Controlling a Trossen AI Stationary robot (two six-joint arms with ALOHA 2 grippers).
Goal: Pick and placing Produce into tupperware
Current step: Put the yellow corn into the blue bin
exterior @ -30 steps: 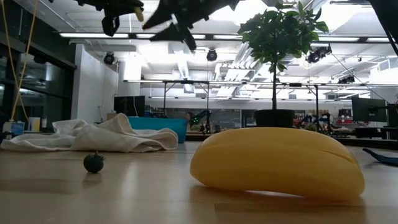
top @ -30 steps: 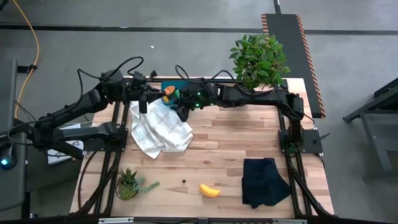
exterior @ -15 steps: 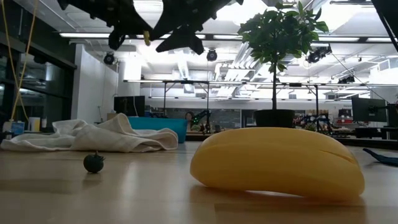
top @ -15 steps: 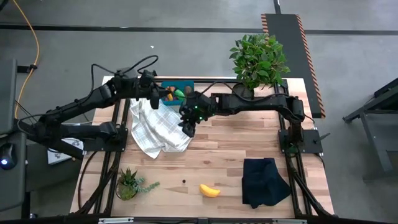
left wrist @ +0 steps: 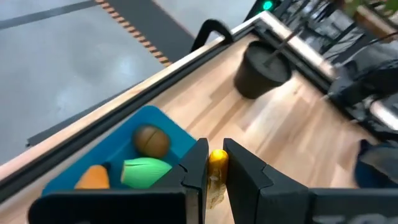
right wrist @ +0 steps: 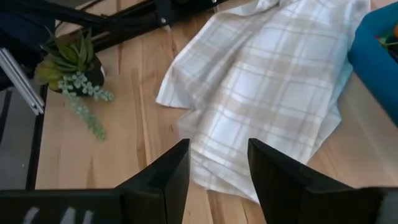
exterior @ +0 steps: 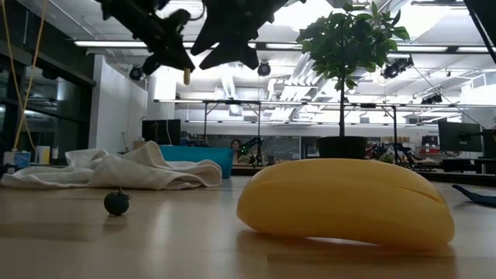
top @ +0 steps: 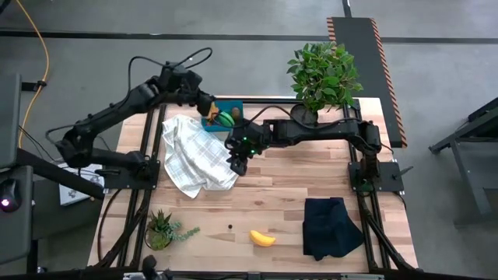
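High view: left pincer [top: 207, 107] poised over the teal tupperware [top: 233, 106] at the far edge of the tabletop [top: 296, 187], fingers blurred there and partly masked by cabling. Left wrist view clearer: pincer [left wrist: 214, 163] pressed together on a small yellow piece of produce [left wrist: 217, 160], only its top showing between the fingers, kind not identifiable. Below and just beyond the fingertips, the tupperware [left wrist: 118, 140] cut off by the pincer body; inside it a brown kiwi [left wrist: 152, 140], a green oval [left wrist: 146, 171] and an orange carrot [left wrist: 92, 177], carrot partly hidden.

Right pincer [top: 237, 162] near the checked cloth's [top: 198, 155] right edge, beside the tupperware. Right wrist view: fingers [right wrist: 174, 171] spread apart, nothing between them, cloth [right wrist: 273, 99] beneath, a corner of the tupperware [right wrist: 376, 50] at the frame edge.

Yellow banana [top: 262, 238] lying free at the front of the tabletop, well apart from both pincers; tiny dark berry [top: 229, 227] just beside it. Low view: banana [exterior: 345, 201] fills the foreground, berry [exterior: 116, 202] alongside, tupperware [exterior: 198, 159] mostly hidden behind the cloth, arms only dark silhouettes overhead.
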